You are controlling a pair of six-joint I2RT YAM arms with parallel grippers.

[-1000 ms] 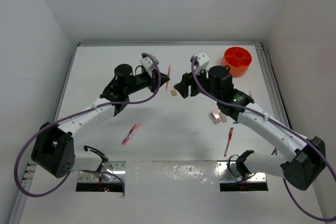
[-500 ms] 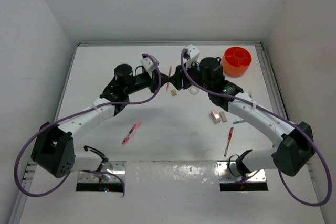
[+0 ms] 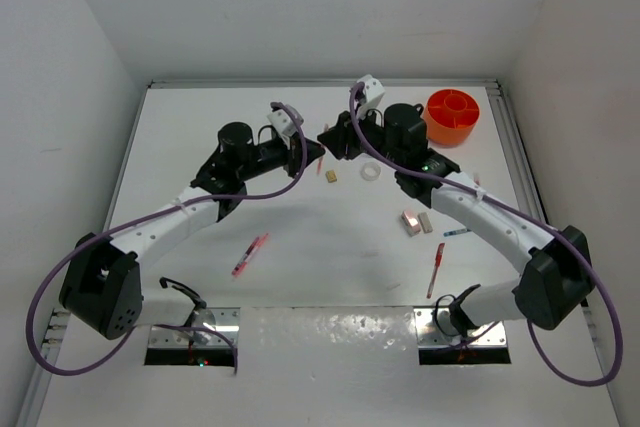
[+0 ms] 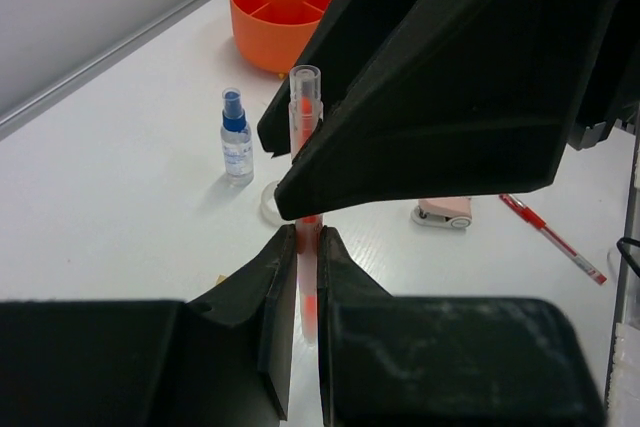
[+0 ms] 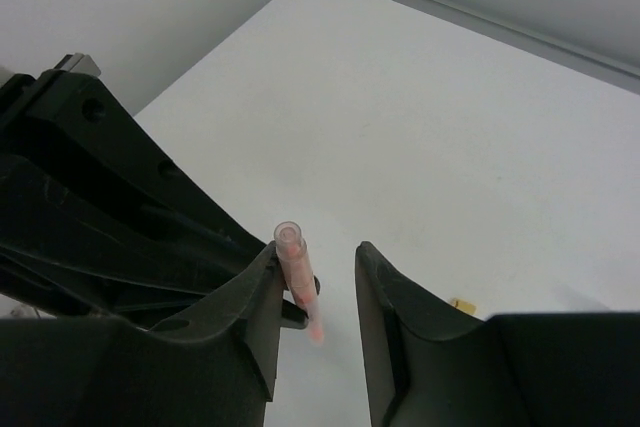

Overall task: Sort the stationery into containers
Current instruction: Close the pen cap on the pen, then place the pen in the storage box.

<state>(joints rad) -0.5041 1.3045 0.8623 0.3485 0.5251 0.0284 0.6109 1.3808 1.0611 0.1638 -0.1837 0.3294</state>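
Observation:
My left gripper (image 4: 306, 242) is shut on a red pen with a clear cap (image 4: 304, 107) and holds it above the table. My right gripper (image 5: 315, 262) is open, its jaws on either side of the pen's capped end (image 5: 298, 272), with the pen against one finger. In the top view the two grippers meet at the table's middle back (image 3: 320, 145). The orange tub (image 3: 452, 112) stands at the back right. On the table lie a tape ring (image 3: 371, 172), a tan eraser (image 3: 329, 176), a pink pen (image 3: 250, 254), a red pen (image 3: 437, 269) and a blue-capped bottle (image 4: 236, 137).
A pink-and-white stapler (image 3: 411, 222) and a white eraser (image 3: 426, 222) lie under my right forearm, with a short blue pen (image 3: 455, 233) beside them. White walls close the table at the back and sides.
My right gripper has swung left from near the tape ring to the left gripper, and its open jaws now flank the held pen. The left arm has stayed still.

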